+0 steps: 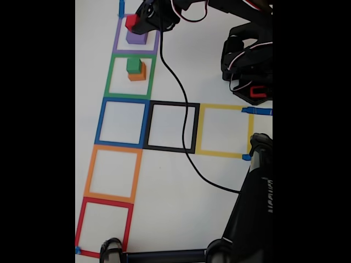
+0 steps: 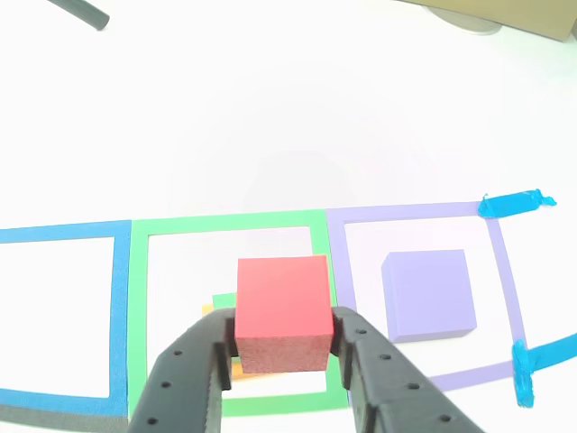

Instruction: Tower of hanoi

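Carrying the red cube [image 2: 281,311] clenched between our gripper [image 2: 281,347] fingers, raised near the purple cube [image 2: 428,293] and the green cube [image 1: 133,64] stacked on the orange cube [image 1: 138,73], we risk clipping either, or dropping it off-centre.

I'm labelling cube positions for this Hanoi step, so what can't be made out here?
- Green cube and orange cube: in the other view, slivers behind the red cube and the tool.
- Red cube's height above the purple cube: the fixed view is too small and blurred to show a gap or contact.
- Arm base: cut off by the fixed view's right border.
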You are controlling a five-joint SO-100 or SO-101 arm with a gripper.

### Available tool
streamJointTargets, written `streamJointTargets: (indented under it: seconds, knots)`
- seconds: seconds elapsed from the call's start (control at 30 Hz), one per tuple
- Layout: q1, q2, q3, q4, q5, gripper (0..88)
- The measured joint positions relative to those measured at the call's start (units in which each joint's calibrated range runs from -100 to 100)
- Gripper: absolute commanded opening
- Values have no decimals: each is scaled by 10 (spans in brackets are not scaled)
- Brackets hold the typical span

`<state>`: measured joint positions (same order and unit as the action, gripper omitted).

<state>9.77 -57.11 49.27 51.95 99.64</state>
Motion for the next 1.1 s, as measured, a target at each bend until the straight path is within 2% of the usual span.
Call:
streamJointTargets:
  seconds: [0.3, 0.5, 0.77, 1.1]
  knots:
    - [-5, 57, 210, -331, 0, 22]
    - [-15, 138, 274, -499, 0, 25]
    - [-27, 168, 355, -631, 0, 26]
    - [-30, 252, 376, -738, 0, 26]
